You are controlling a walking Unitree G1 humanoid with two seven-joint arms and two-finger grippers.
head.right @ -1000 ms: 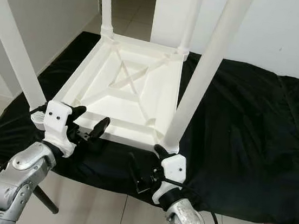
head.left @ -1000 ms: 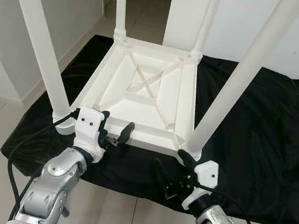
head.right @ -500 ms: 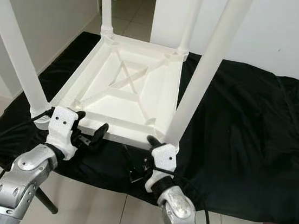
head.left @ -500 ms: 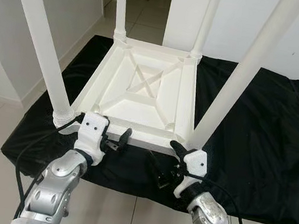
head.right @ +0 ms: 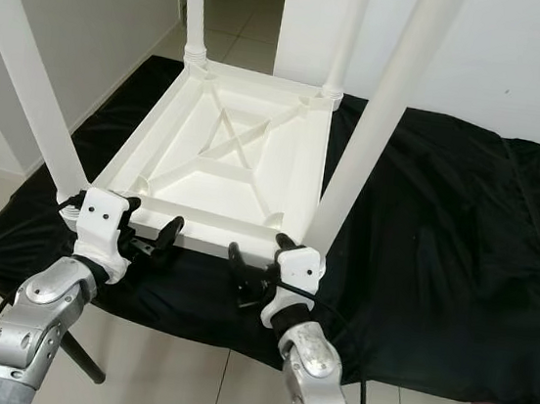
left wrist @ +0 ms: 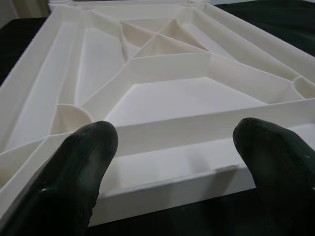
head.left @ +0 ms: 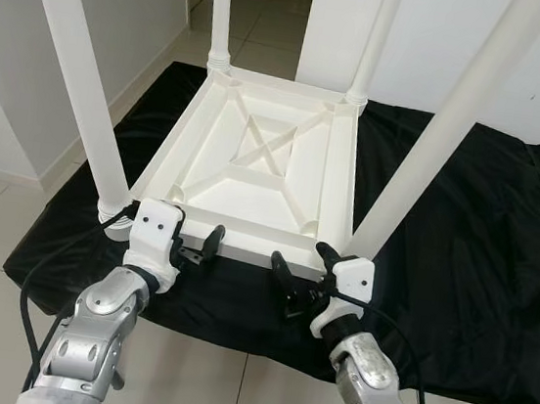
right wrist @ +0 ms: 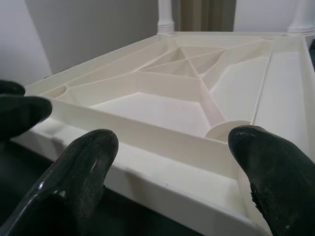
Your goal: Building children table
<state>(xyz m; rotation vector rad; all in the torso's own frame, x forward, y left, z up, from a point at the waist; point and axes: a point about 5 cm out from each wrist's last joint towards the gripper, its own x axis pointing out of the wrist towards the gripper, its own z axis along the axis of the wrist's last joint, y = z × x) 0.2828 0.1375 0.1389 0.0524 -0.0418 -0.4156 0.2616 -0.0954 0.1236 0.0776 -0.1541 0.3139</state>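
The upturned white table [head.left: 265,162] lies on a black cloth [head.left: 463,236]. Both the left gripper [head.left: 195,249] and right gripper [head.left: 304,265] are held spread wide at its near edge; ribbing is shown close up in the wrist views

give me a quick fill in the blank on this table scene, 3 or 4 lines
1. The white table lies ____ with its legs pointing up.
2. It rests on a ____ cloth.
3. The number of legs fitted to it is ____.
4. The left gripper and right gripper both have their fingers ____, at the table's near edge.

Missing words: upside down; black; four; open
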